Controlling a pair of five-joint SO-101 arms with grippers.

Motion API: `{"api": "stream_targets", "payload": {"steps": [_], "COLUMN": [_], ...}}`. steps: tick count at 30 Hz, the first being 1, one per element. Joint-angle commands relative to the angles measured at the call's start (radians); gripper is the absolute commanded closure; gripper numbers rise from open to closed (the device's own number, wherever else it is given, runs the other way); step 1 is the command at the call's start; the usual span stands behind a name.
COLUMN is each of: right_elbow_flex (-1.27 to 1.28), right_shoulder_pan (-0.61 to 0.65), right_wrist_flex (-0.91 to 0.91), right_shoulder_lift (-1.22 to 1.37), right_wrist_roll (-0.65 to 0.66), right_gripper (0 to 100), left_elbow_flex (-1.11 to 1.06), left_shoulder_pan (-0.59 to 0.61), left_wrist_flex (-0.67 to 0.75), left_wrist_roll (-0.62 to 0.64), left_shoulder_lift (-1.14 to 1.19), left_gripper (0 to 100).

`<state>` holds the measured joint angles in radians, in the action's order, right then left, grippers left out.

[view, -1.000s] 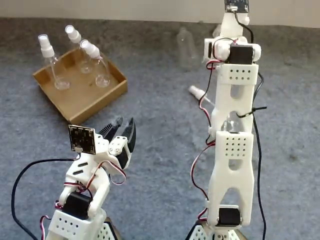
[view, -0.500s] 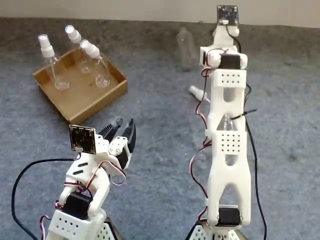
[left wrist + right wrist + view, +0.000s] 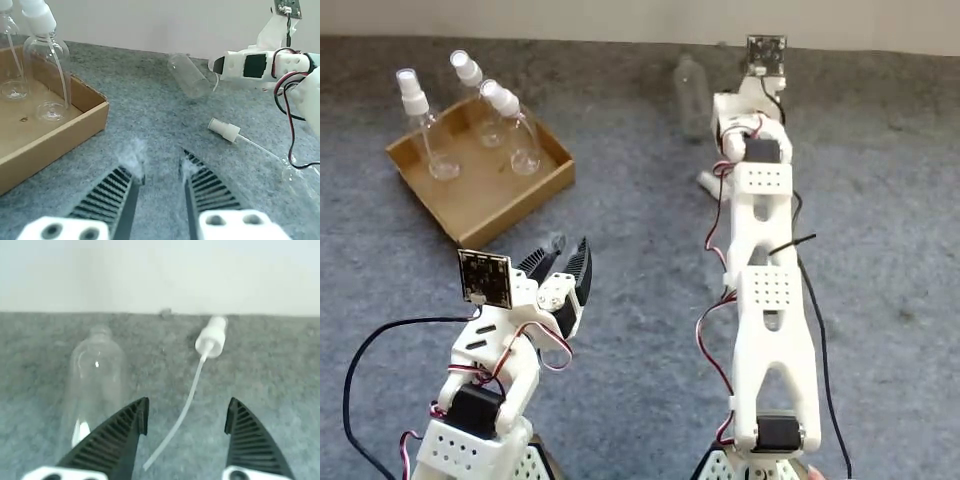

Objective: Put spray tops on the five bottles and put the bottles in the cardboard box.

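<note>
Right gripper [image 3: 189, 407] wide open near a spray top [image 3: 211, 337]; left gripper [image 3: 161, 170] ajar, both empty

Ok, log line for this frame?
three capped clear bottles in brown cardboard box | right gripper open, facing uncapped clear bottle, loose white spray top | left gripper open, empty

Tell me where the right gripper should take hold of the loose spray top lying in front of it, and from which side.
Take the spray top by its white head; the thin tube would likely bend or slip. It lies flat, tube running between the fingers of the open right gripper, so come down from above, straddling the head, clear of the bottle lying beside it.
</note>
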<state>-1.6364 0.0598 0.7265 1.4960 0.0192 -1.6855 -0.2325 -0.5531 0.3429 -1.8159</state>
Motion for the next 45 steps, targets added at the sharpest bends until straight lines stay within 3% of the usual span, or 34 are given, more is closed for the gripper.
{"api": "stream_targets", "payload": {"steps": [1,15,24,28,45], "right_elbow_flex": [-0.079,0.056,0.048,0.048,-0.140], "right_shoulder_pan": [0.019,0.008,-0.039,-0.064,-0.111], "right_wrist_flex": [-0.044,-0.041,-0.041,-0.035,0.409], "right_shoulder_lift": [-0.007,0.010,0.010,0.010,-0.114], "right_wrist_roll": [-0.012,-0.012,-0.011,-0.011,-0.009], "right_gripper": [76.8,77.8,98.5,99.4,99.4], "left_elbow_flex": [-0.010,-0.010,-0.010,-0.010,-0.010], "left_shoulder_pan": [0.010,0.013,0.013,0.015,0.015], "left_wrist_flex": [-0.005,-0.005,-0.005,-0.005,-0.005], "left_wrist_roll": [-0.009,-0.009,-0.009,-0.009,-0.009], "left_shoulder_lift": [-0.007,-0.007,-0.007,-0.007,-0.007], "left_gripper": [92,92,92,92,92]}}
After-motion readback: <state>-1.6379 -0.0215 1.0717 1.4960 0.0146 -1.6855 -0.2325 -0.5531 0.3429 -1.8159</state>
